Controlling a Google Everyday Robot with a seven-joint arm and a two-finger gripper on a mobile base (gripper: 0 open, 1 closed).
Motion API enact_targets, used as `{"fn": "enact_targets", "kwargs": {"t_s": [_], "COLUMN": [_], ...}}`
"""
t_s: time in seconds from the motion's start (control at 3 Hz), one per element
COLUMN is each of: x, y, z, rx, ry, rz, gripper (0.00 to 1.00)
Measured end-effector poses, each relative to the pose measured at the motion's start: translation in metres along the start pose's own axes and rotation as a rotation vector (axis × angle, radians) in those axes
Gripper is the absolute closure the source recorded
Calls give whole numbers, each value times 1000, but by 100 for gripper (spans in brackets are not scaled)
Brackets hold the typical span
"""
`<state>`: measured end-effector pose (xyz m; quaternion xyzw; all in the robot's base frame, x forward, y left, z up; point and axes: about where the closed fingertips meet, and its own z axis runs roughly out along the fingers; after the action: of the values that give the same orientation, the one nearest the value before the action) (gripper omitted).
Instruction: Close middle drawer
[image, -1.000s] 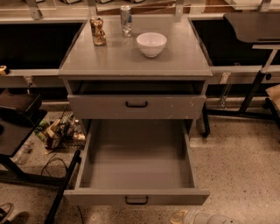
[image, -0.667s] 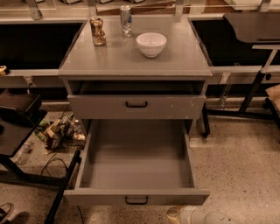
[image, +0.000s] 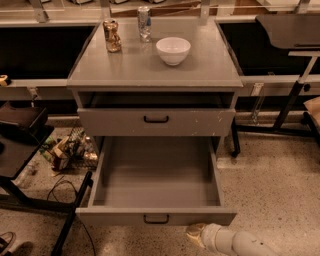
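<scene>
The middle drawer (image: 156, 180) is pulled far out of the grey cabinet. Its long plain tray is bare inside. Its low front panel (image: 156, 216) carries a small black handle (image: 156, 219) at the centre. My gripper (image: 197, 233) is at the bottom edge of the view, just below and to the right of that front panel, on the end of my white arm (image: 240, 243). It is close to the panel's lower right part; I cannot tell whether it touches it.
Above is a taller-fronted grey drawer (image: 156, 121) with white chip marks, nearly closed. On the cabinet top (image: 200, 70) stand a white bowl (image: 173, 50), a can (image: 144, 22) and a crumpled object (image: 112, 35). Clutter and cables (image: 70, 152) lie on the floor at left; a table leg (image: 287, 105) stands at right.
My arm and gripper have risen further into view from the bottom right, closer to the drawer's front panel. The drawer has moved a little further in.
</scene>
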<state>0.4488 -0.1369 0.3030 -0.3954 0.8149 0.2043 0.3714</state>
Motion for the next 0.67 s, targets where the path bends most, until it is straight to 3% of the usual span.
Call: {"fn": "enact_targets", "kwargs": {"t_s": [0.67], "x": [-42], "y": [-33], "z": [7], "rx": [1], "ry": [-30], "rz": [-68], "gripper": [100]}}
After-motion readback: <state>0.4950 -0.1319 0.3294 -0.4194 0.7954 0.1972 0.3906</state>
